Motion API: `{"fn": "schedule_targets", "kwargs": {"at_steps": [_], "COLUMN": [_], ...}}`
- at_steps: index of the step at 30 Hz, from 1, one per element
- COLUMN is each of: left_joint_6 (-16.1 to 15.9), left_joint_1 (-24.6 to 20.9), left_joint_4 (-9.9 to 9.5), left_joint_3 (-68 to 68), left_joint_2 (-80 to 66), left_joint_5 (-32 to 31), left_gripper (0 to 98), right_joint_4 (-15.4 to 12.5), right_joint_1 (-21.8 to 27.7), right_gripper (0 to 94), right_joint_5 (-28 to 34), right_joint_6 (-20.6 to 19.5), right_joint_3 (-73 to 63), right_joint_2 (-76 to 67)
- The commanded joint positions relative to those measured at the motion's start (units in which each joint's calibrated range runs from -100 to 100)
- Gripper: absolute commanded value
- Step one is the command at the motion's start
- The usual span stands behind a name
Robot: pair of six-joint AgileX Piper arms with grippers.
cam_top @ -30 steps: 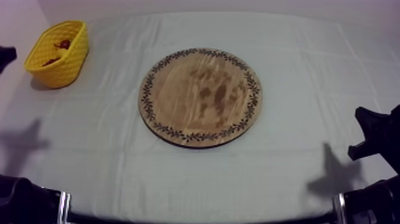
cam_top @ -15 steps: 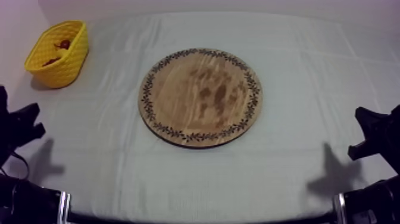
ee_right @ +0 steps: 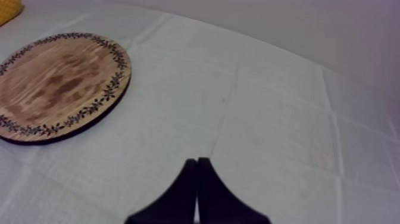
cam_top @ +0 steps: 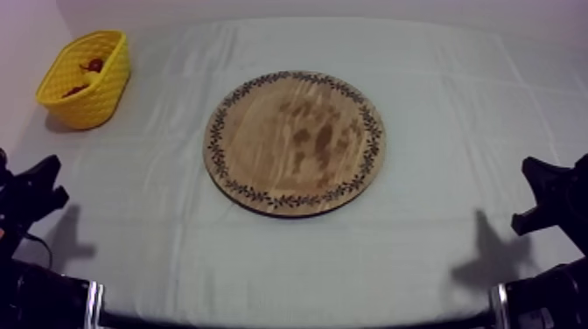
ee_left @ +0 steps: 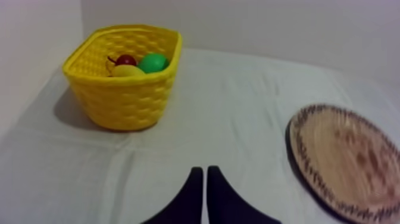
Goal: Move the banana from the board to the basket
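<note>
The round wooden board (cam_top: 295, 143) lies mid-table with nothing on it. The yellow basket (cam_top: 87, 98) stands at the far left corner. In the left wrist view the basket (ee_left: 122, 98) holds a yellow fruit (ee_left: 127, 71) that looks like the banana, a small red fruit (ee_left: 125, 59) and a green pear (ee_left: 153, 62). My left gripper (cam_top: 39, 185) sits low at the left edge, well short of the basket, its own fingers (ee_left: 204, 182) shut as a narrow wedge on nothing. My right gripper (cam_top: 542, 197) rests at the right edge, also shut (ee_right: 197, 170) and holding nothing.
The board's patterned rim (ee_left: 297, 158) lies to the right of my left gripper, and the board (ee_right: 59, 83) is ahead and left of my right gripper. Bare cloth (cam_top: 455, 254) runs along the front of the table and between basket and board.
My left gripper has come down from the left edge beside the basket to a low spot at the front left. The right arm, the board and the basket are unmoved.
</note>
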Motion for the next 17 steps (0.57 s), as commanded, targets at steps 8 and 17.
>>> {"fn": "schedule_targets", "kwargs": {"at_steps": [8,17], "left_joint_6": [4.33,4.93], "left_joint_1": [0.26,0.95], "left_joint_4": [-0.79,-0.82], "left_joint_3": [0.44,0.46], "left_joint_2": [-0.39,-0.59], "left_joint_5": [-2.57,-2.64], "left_gripper": [0.1,0.1], "right_joint_4": [0.0,0.0], "right_joint_1": [0.01,0.01], "right_gripper": [0.2,0.2], "right_joint_5": [0.01,0.01], "right_joint_6": [0.03,0.03], "right_joint_3": [-0.03,-0.03], "right_joint_2": [0.03,0.03]}}
